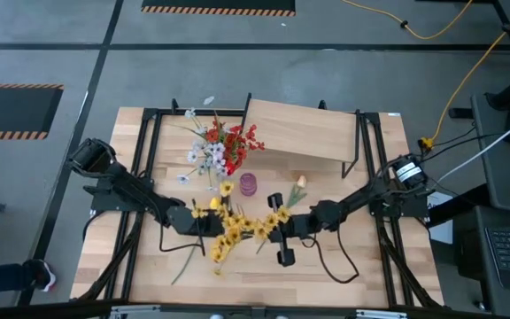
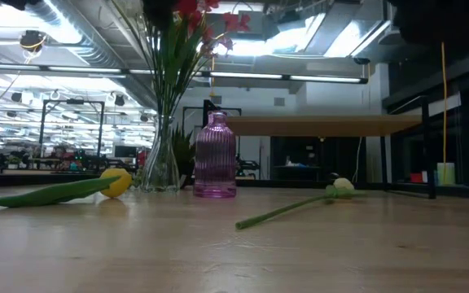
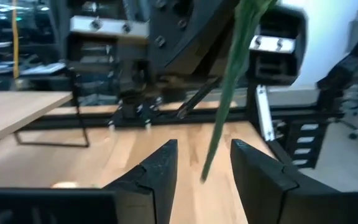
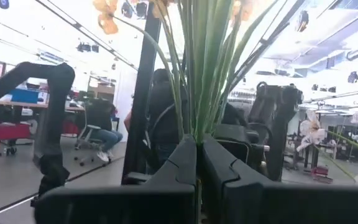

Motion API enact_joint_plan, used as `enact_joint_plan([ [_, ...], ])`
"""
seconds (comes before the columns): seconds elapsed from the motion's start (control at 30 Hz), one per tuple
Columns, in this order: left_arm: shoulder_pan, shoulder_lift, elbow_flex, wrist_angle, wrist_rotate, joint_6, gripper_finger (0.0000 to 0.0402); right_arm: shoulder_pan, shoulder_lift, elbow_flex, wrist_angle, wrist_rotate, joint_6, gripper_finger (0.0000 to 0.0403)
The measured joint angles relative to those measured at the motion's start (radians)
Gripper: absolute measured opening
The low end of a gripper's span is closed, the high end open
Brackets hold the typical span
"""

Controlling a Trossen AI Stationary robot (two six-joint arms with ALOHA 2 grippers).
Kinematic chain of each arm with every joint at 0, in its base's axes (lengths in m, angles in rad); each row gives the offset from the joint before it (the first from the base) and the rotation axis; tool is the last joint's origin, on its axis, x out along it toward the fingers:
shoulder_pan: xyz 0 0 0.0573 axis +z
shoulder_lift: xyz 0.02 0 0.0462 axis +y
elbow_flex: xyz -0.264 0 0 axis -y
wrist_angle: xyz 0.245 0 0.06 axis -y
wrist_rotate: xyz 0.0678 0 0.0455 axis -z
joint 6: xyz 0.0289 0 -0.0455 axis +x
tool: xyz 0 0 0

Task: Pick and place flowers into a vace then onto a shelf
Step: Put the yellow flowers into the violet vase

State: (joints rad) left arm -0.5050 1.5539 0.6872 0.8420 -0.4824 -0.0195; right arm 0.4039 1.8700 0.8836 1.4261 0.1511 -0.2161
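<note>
The right gripper (image 4: pixel 197 163) is pinching tight on a bunch of green stems of the yellow flowers (image 1: pixel 237 232), its arm reaching in high over the middle of the table (image 1: pixel 352 257), while the left gripper (image 3: pixel 204 168) is facing it with fingers (image 3: pixel 160 168) parted around one hanging stem, not touching it. From above, the yellow blossoms are spreading between the two grippers, just in front of the small purple vase (image 1: pixel 249 183). The table-level view is showing a yellow-headed stem (image 2: pixel 63 190) and a pale-headed stem (image 2: pixel 295 207) lying flat beside that vase, the clear vase (image 2: pixel 162 159) of red flowers, and the shelf (image 2: pixel 324 124) standing behind.
</note>
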Motion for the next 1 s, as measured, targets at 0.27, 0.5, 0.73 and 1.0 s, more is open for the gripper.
enact_joint_plan([
  [0.27,0.025,0.000,0.000,0.023,0.124,0.033,0.0130,-0.025,0.004,0.019,0.008,-0.033,-0.001,0.0000],
  [0.5,0.029,0.000,0.000,0.023,0.115,0.084,0.0091,-0.042,0.004,0.019,0.015,-0.051,0.001,0.0000],
  [0.73,0.063,0.000,0.000,0.023,0.119,0.085,0.0050,-0.053,0.004,0.019,0.014,-0.051,0.002,0.0000],
  [1.0,0.090,0.000,0.000,0.019,0.218,0.085,0.0010,-0.052,0.004,0.019,-0.009,-0.051,0.001,0.0005],
])
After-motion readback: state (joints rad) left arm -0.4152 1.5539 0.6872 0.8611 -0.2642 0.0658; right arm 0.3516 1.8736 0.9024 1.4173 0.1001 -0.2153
